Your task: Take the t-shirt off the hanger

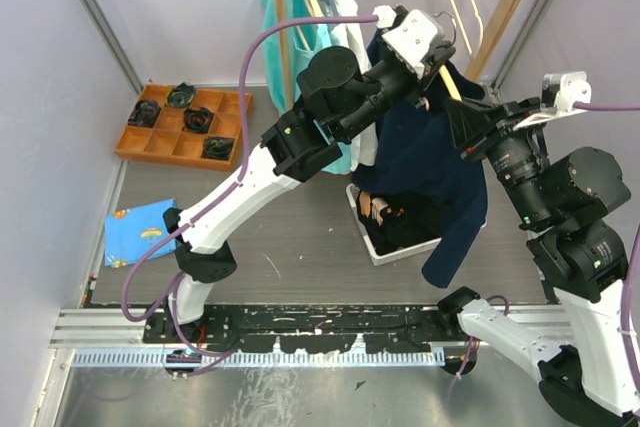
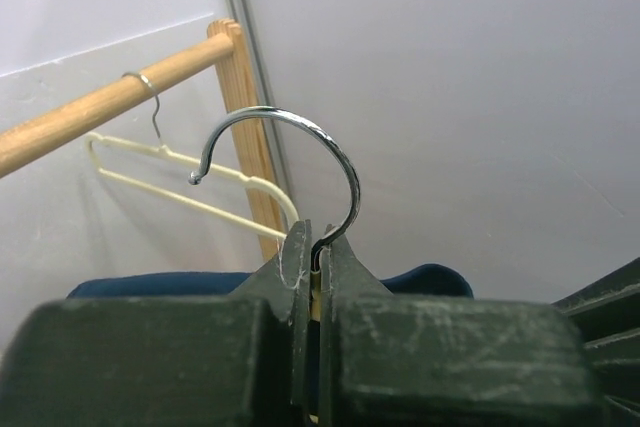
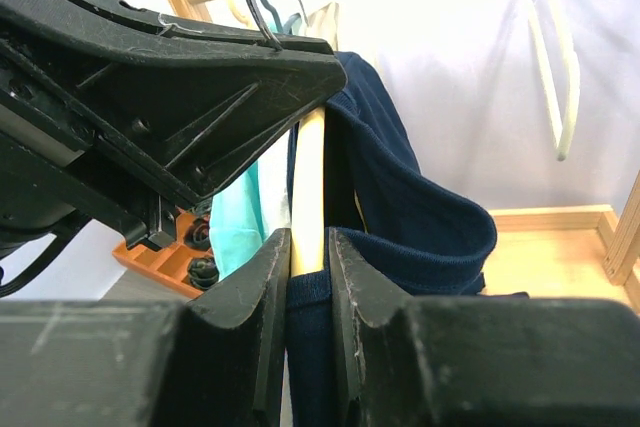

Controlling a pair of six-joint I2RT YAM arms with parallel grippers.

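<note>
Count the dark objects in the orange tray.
4: one dark object at the left end of the orange tray, one by its far edge, one in the middle, one toward its near right corner. The tray is fully visible; none seems hidden.

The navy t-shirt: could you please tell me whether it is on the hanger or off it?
On: the t-shirt drapes over the wooden hanger, whose hook the left end effector clamps.

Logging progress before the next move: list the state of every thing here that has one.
left claw, shut on the hanger just below its hook.
right claw, shut on the hanger's wooden arm.
hanger, off the rail, held by both claws.
t-shirt, draped over the hanger, not off yet.
cream hanger, empty, hooked on the rail.
</note>
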